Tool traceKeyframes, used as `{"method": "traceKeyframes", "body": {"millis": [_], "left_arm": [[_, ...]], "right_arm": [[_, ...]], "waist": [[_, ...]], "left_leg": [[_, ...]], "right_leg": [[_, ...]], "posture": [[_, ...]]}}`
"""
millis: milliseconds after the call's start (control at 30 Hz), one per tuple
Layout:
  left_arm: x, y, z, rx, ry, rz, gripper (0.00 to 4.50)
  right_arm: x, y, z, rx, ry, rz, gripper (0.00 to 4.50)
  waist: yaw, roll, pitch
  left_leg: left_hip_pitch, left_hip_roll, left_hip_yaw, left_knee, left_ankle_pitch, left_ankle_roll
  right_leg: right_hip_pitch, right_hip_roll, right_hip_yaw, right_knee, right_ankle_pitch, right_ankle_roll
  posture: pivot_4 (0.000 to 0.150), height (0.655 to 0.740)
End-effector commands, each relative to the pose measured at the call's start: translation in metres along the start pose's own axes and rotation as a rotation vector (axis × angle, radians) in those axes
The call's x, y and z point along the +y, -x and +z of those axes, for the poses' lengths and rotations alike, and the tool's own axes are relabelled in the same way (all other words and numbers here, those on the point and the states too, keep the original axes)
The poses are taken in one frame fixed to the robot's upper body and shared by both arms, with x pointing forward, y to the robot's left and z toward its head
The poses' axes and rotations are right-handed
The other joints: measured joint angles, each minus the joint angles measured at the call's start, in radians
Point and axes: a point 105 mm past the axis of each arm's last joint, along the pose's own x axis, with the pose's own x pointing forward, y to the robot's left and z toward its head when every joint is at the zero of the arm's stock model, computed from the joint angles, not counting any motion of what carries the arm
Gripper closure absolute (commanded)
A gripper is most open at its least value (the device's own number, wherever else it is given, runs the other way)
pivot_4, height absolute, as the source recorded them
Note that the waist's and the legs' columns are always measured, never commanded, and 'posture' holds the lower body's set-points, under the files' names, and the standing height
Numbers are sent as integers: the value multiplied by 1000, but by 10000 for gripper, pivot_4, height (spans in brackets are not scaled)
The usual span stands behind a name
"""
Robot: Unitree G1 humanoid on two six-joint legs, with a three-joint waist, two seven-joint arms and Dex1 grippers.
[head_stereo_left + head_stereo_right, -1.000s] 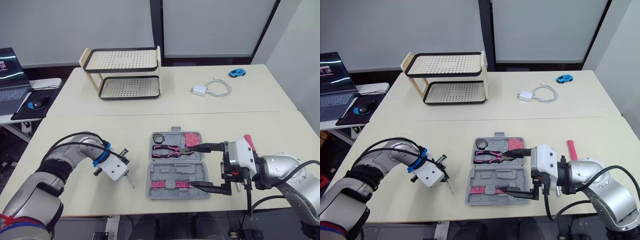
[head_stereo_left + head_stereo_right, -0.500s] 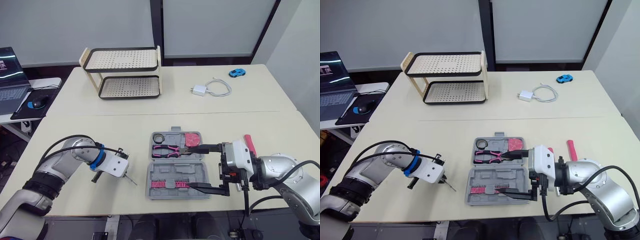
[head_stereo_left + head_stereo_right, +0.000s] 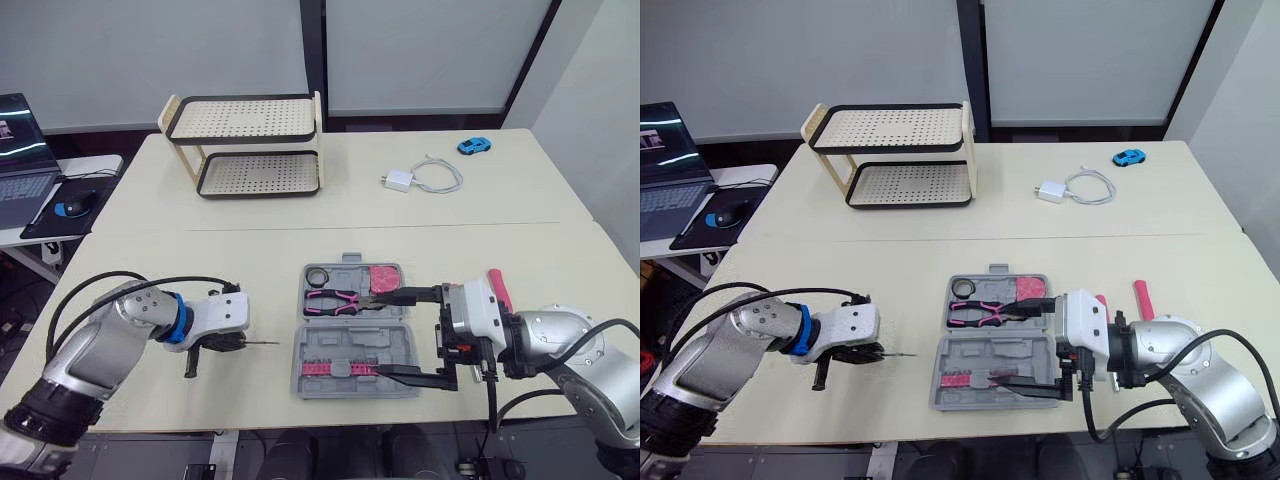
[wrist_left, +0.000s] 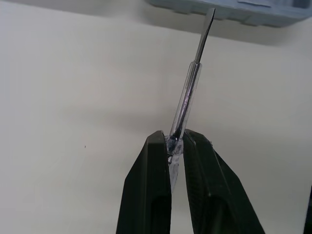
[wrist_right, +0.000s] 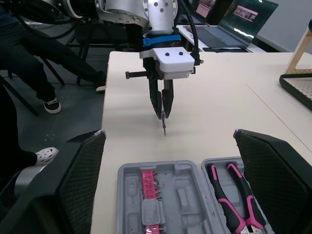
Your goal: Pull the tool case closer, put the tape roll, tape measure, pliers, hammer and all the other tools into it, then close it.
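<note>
Your left gripper [image 4: 174, 141] is pinched tight on the very butt of a small screwdriver [image 4: 190, 90]. Most of the clear handle and the whole shaft stick out past the fingertips, with the tip aimed right at the tool case [image 3: 330, 342]. That is a thin hold, and I judge it likely to pivot or slide out if the tip touches anything. Watch the case's left wall, which the blade is already near. If you drive straight across, the tip may catch that wall and either lever the screwdriver loose or shove the case to the right. The case lies open in the middle of the near table [image 3: 250, 260], with the tape roll [image 3: 318, 276], tape measure [image 3: 383, 277] and pliers [image 3: 335, 298] in its far half and a row of bits [image 3: 335, 369] in its near half. Your right gripper [image 3: 378, 334] is spread wide and holds nothing, its two fingers reaching over the case's right side, so a drop close to them risks a knock. A red handle [image 3: 497, 287], probably the hammer's, lies just beyond the right wrist and could be swept aside when that arm moves.
</note>
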Motion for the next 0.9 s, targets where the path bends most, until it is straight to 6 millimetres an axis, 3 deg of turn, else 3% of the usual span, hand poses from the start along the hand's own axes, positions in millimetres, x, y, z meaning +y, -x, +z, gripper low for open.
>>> {"method": "traceKeyframes", "body": {"millis": [33,167,533,900], "left_arm": [[-2,3,2,-16,167,33,44001],[-4,-3,0,-15,389,93,44001],[-5,-32,10,-21,686,354,44001],[-2,-50,17,-19,754,472,44001]], "right_arm": [[0,-1,5,-20,31,7,0],[0,-1,5,-19,35,7,0],[6,0,4,-9,33,11,0],[6,4,6,5,33,38,0]], "waist": [[0,0,0],[1,-1,0],[5,-2,1],[17,-2,1]], "left_leg": [[0,0,0,0,0,0],[0,0,0,0,0,0],[0,0,0,0,0,0],[0,-2,0,0,0,-1]], "right_leg": [[0,0,0,0,0,0],[0,0,0,0,0,0],[0,-1,1,0,0,0],[1,-2,1,-1,0,0]], "posture": [[1500,7400],[1500,7400],[1500,7400],[1500,7400]]}}
